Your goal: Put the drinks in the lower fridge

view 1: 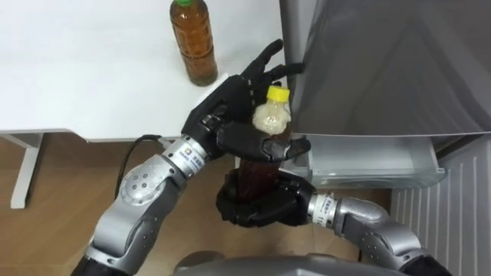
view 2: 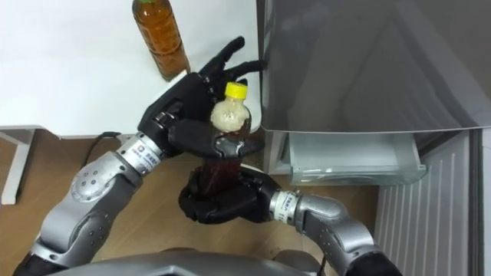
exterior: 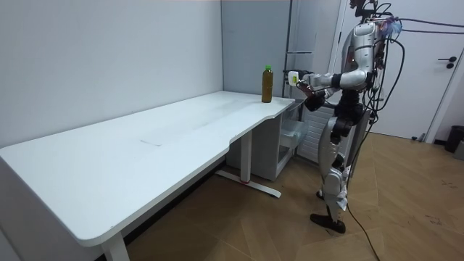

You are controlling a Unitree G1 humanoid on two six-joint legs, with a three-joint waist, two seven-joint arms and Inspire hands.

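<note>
A small dark drink bottle [view 1: 270,115] with a yellow cap stands upright between my two hands, in front of the fridge. My right hand [view 1: 257,205] is shut round its base from below. My left hand [view 1: 230,100] lies behind the bottle's upper part, fingers stretched toward the fridge and thumb curled across the bottle's front. A taller brown tea bottle [view 1: 193,42] with a green cap stands on the white table [view 1: 77,77], near its edge and just left of my left hand. In the room view I stand at the table's far end, holding the small bottle [exterior: 293,77] at chest height.
The grey upper fridge door [view 1: 383,61] rises right of my hands. Below it an open fridge compartment [view 1: 376,165] with a clear shelf sticks out. A white table leg [view 1: 27,172] stands on the wooden floor at the left.
</note>
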